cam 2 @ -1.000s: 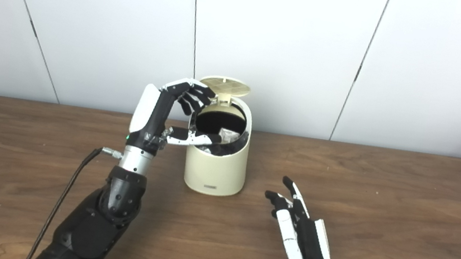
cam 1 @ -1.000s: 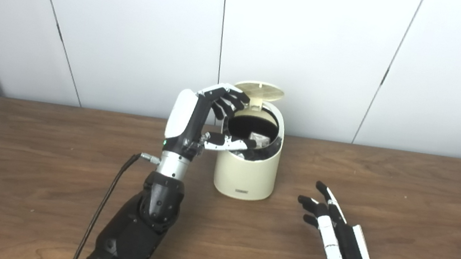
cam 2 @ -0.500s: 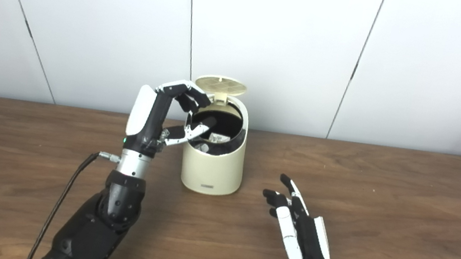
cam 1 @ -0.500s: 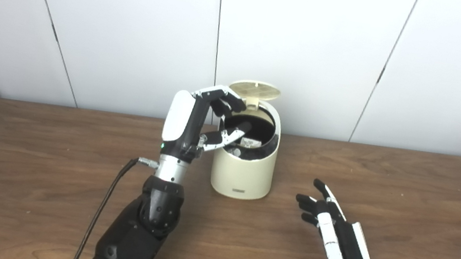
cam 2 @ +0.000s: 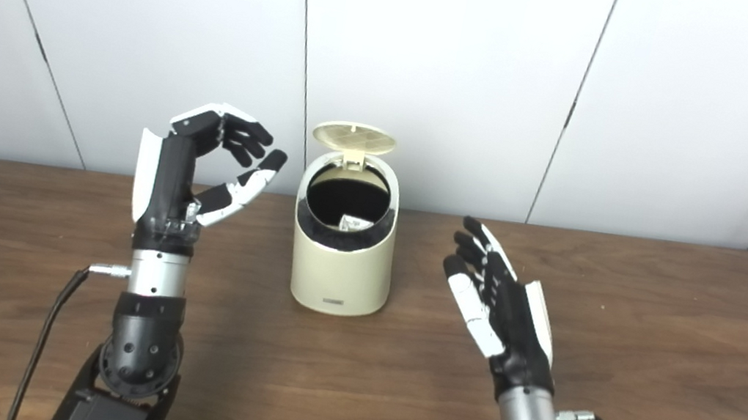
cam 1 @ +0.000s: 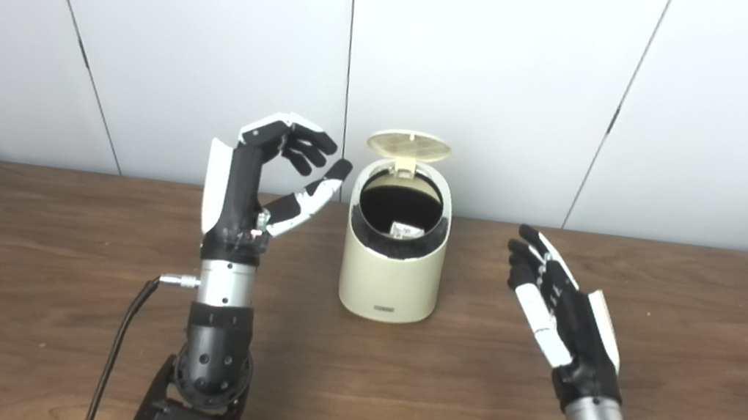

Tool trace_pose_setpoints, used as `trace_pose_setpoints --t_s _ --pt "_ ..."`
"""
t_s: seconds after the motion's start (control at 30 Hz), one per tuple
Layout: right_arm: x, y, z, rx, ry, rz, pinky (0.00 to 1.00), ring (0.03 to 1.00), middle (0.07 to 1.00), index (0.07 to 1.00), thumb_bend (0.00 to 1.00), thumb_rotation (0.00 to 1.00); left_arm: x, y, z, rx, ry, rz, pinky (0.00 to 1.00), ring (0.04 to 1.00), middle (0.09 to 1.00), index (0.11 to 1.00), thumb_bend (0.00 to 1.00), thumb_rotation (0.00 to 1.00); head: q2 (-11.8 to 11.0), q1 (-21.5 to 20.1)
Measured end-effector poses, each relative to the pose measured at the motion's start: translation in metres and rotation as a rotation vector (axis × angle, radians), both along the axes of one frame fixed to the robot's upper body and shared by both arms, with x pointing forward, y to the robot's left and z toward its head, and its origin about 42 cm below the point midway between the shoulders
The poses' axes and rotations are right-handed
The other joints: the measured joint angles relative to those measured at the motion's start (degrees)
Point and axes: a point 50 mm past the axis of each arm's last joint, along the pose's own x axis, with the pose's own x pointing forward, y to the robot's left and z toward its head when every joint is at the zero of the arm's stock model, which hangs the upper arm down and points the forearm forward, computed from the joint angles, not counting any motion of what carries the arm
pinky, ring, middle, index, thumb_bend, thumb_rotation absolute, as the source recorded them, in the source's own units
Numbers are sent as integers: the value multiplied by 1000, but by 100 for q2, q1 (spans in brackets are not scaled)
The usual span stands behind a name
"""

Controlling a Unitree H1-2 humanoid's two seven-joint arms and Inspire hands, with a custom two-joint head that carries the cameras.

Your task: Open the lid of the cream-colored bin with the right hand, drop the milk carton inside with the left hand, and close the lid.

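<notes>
Beside the bin [cam 1: 391, 272], left robot hand [cam 1: 260, 178] has withdrawn, empty.

Left hand [cam 1: 253, 177] raised upright, fingers curled, empty; right hand [cam 1: 564, 305] spread, palm leftward, raised.
</notes>
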Motion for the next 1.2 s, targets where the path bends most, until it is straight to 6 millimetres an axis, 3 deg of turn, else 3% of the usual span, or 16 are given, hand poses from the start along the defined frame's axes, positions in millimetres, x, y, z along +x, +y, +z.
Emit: trace_pose_setpoints --t_s 0.13,0.23,0.3,0.4,0.5,0.63,0.87,1.2 --pt "20 13 32 -88 -68 8 755 828 860 835 530 795 -18 13 -11 -33 87 47 421 481 481 509 512 0 26 18" --pt "33 20 52 -158 -117 15 794 855 877 827 525 816 -29 20 -25 -20 183 71 438 524 590 498 499 79 26 18" --pt "41 24 59 -233 -140 24 833 883 886 823 520 830 -36 26 -36 -6 266 77 504 596 673 686 510 478 26 18" --pt "54 24 66 -322 -152 12 863 936 932 819 519 809 -47 34 -48 30 389 66 739 748 811 849 549 814 26 9" --pt "65 24 72 -376 -158 15 853 970 962 824 540 800 -53 38 -57 44 482 41 825 830 880 908 552 955 35 26" --pt "80 34 80 -434 -155 38 815 978 977 828 570 788 -56 38 -62 26 539 -14 924 918 946 949 579 993 35 44" --pt "100 48 85 -525 -151 53 881 989 980 791 589 802 -63 40 -74 1 615 -61 921 959 975 965 601 1000 44 27" --pt "99 55 81 -638 -154 95 967 1000 1000 708 561 778 -67 33 -80 -8 656 -89 916 949 987 982 607 969 88 53"
